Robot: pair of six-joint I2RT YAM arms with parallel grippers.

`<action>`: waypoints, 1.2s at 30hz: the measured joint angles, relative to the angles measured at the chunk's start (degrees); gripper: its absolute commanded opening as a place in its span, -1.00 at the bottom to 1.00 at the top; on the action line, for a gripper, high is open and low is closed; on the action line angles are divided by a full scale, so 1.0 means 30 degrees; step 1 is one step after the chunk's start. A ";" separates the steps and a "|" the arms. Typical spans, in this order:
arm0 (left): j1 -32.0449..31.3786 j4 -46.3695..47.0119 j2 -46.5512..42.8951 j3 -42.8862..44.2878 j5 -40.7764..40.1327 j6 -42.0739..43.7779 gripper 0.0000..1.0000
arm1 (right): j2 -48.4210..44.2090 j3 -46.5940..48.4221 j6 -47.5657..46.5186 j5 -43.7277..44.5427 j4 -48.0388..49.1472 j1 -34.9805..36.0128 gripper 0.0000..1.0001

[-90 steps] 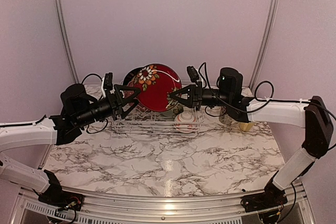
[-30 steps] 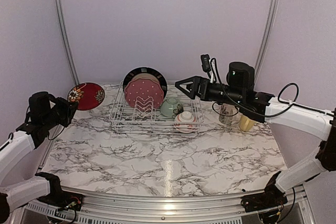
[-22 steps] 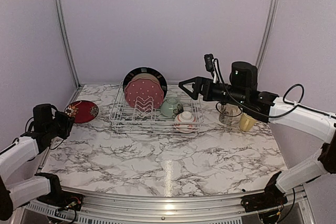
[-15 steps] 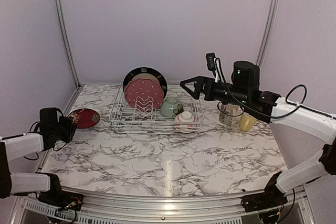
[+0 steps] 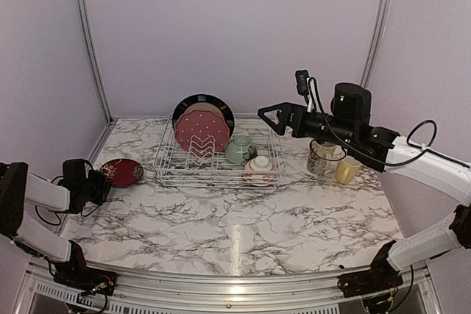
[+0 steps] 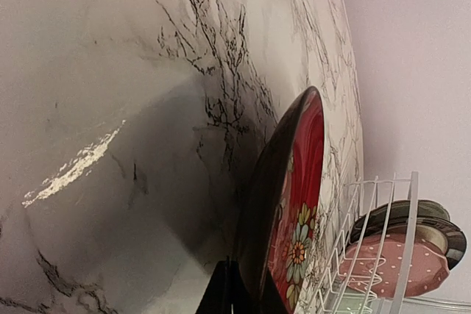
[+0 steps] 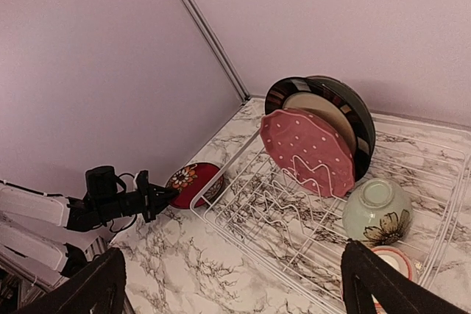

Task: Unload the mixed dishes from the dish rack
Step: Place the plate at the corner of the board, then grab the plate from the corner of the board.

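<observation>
Left tool (image 5: 100, 182) is way down low at the 9 o'clock side of the dish rack (image 5: 171, 169), pinching the small dark-red plate (image 5: 124, 172) by its rim. In the left wrist view the plate is tipped with its flowered face up, and its low edge sits right by the worktop (image 5: 243, 218). Can't tell if it actually touches. The hold makes sense to me: grabbing just the rim and coming in shallow should let the plate go down flat without fingers trapped underneath. It's also just beside the rack rather than in front of it, which leaves the middle of the worktop free.

Right tool (image 5: 268, 115) hangs in the air over the rack's 2 o'clock corner, fingers spread wide with nothing between them. Its wrist view looks down on the whole rack. My guess is it's parked high to be out of the way and to size up the next pick.

In the rack, the pink dotted plate (image 5: 201, 132) stands upright in the prongs, with the black-rimmed cream plate (image 5: 213, 102) right behind it toward 12 o'clock. The pale green flowered cup (image 5: 238, 150) and the red-white patterned bowl (image 5: 259, 169) sit near the 4 o'clock corner.

The cream mug (image 5: 321, 158) and yellow mug (image 5: 346, 170) stand on the worktop at the rack's 3 o'clock, so I'd call those unloaded. Four pieces to go by my count.
</observation>
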 measured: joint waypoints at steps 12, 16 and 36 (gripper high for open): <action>0.0379 0.1530 0.0954 -0.0532 -0.0160 0.0335 -0.47 | 0.0007 -0.0284 0.0138 -0.0197 0.0138 -0.0051 0.97; 0.0517 0.1552 0.1064 -0.0590 -0.0138 0.0255 0.08 | 0.0131 -0.0284 0.0153 -0.0350 0.0153 -0.0058 0.97; 0.0619 -0.8415 -0.7147 0.0554 -0.2404 0.1916 0.98 | 0.1654 0.0036 -0.1326 -0.0284 -0.0197 -0.0109 0.94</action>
